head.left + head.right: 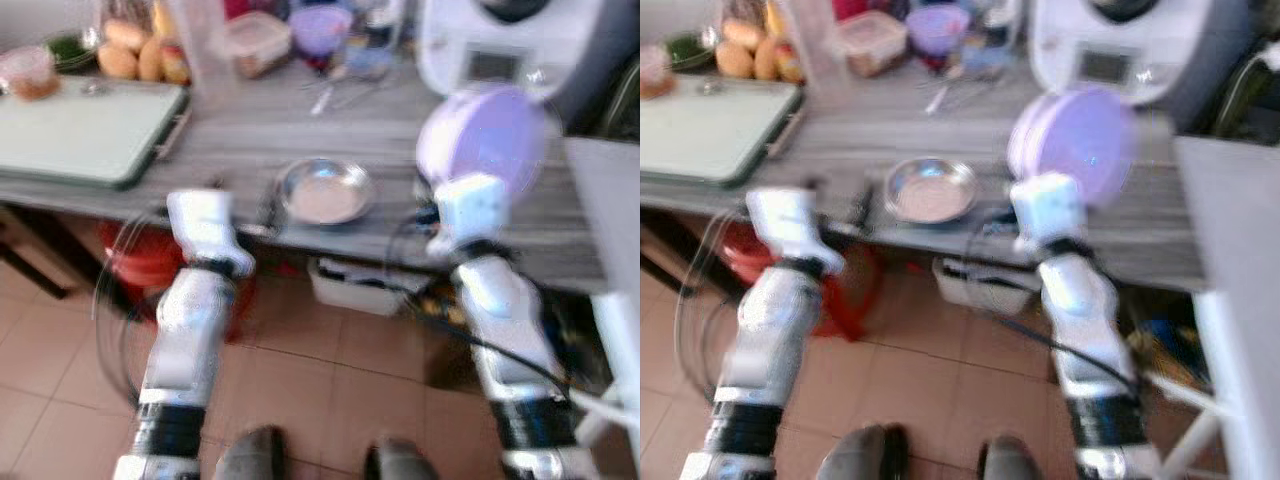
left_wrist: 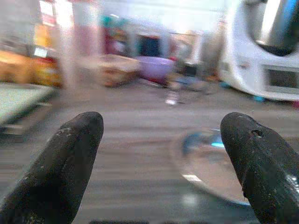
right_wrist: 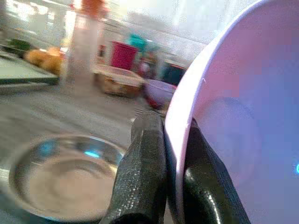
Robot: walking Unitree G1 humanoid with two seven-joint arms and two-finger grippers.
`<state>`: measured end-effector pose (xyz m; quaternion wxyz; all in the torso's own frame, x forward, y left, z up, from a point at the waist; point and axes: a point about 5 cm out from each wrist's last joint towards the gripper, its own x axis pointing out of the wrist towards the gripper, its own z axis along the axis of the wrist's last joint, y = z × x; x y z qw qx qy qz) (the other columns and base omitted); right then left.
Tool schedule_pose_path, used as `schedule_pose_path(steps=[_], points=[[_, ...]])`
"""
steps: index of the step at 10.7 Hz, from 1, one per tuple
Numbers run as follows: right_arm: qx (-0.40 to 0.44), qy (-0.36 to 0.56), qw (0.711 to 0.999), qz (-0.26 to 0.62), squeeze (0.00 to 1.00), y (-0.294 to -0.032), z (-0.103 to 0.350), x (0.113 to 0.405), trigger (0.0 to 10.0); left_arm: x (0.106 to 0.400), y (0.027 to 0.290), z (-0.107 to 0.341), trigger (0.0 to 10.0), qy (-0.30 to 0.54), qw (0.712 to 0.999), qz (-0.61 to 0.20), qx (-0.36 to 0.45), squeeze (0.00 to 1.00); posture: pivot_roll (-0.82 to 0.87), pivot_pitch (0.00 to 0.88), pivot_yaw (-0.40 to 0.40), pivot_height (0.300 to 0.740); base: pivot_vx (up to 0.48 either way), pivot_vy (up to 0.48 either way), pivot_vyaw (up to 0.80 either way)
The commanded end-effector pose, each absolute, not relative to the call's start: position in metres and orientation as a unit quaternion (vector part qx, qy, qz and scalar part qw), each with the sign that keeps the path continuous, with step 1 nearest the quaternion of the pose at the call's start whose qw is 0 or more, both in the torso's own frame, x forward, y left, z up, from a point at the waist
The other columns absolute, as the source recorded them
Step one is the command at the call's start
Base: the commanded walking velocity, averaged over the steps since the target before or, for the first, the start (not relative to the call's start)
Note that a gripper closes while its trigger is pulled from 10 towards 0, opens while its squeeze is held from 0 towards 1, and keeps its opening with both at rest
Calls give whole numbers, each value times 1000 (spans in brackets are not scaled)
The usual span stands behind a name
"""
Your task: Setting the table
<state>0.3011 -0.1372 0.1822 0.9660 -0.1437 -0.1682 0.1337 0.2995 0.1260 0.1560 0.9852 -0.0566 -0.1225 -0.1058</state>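
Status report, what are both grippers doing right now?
Right gripper shut on purple bowl, rim pinched. Left gripper open, empty, facing metal bowl on counter. Nothing blocking.

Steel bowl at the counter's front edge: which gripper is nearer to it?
Left. The left gripper is open and aimed at the steel bowl just ahead. The right gripper is off to the bowl's right, clamping the purple bowl by its rim.

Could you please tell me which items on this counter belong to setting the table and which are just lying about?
Task items: purple bowl, clamped in right gripper; metal bowl, ahead of open left gripper.

Lying about: green cutting board, white appliance, food container.
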Motion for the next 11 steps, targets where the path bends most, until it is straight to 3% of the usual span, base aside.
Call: schedule_pose_path(steps=[1, 2, 5, 11], points=[[-149, -184, 963, 127, 0, -141, 189, 300, 10000, 296, 122, 158, 10000, -126, 985, -107, -54, 0, -88, 147, 33, 740, 0, 480, 0], [-149, -183, 963, 127, 0, -141, 189, 300, 10000, 292, 121, 155, 10000, -122, 985, -107, -49, 0, -85, 147, 29, 740, 0, 476, 0], [-144, -186, 963, 134, 0, -130, 190, 302, 10000, 283, 111, 143, 10000, -102, 987, -119, -32, 0, -87, 142, 19, 740, 476, 0, 0], [-121, -157, 974, 106, 0, -138, 176, 306, 10000, 273, 108, 137, 10000, -84, 987, -116, -67, 0, -60, 149, 23, 740, 469, 0, 0]])
